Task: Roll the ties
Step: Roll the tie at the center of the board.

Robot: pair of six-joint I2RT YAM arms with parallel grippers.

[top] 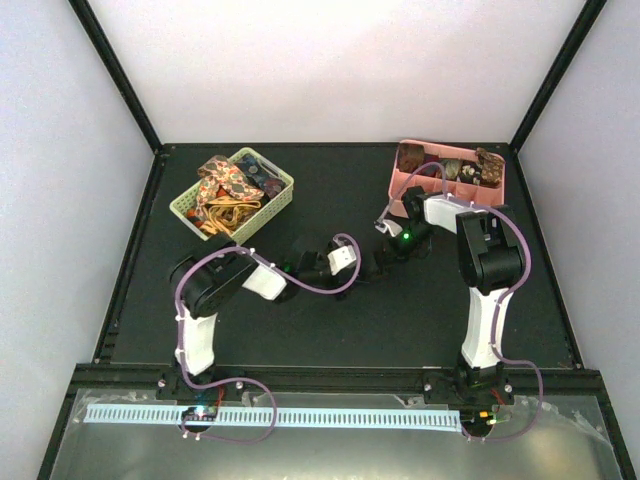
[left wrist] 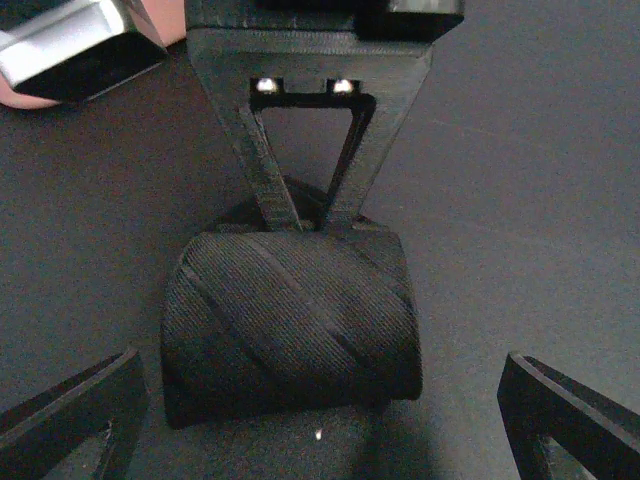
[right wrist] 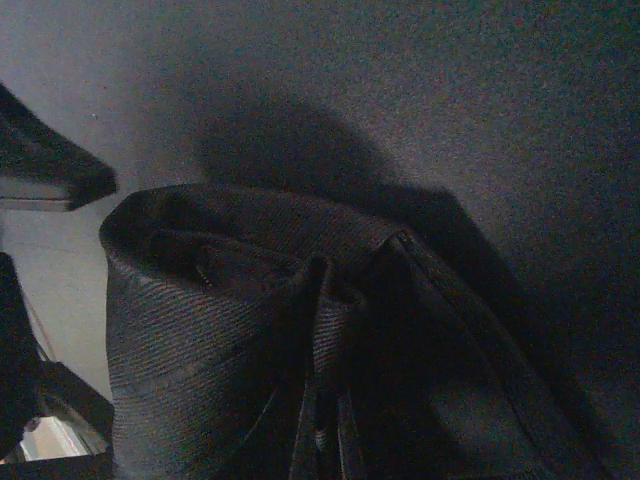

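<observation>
One coil, one loose heap.
Dark ribbed tie [left wrist: 290, 320] coiled on the desk [left wrist: 520, 150]; paisley ties [top: 225, 190] heaped limp in green basket [top: 180, 207].

The coiled tie [left wrist: 290, 320] sits on the table [top: 400, 320], about mid-table, and everything reads off it. The left gripper [left wrist: 320, 358] comes in from its left, one finger either side, clear of it. The right gripper [left wrist: 310, 222] meets it from the right, fingers nipped on the opposite edge. Back and left of the coiled tie stands the basket [top: 184, 207], loose ties [top: 225, 185] heaped inside. Back and right is the compartment box [top: 396, 185], rolled ties [top: 455, 170] in its compartments.
</observation>
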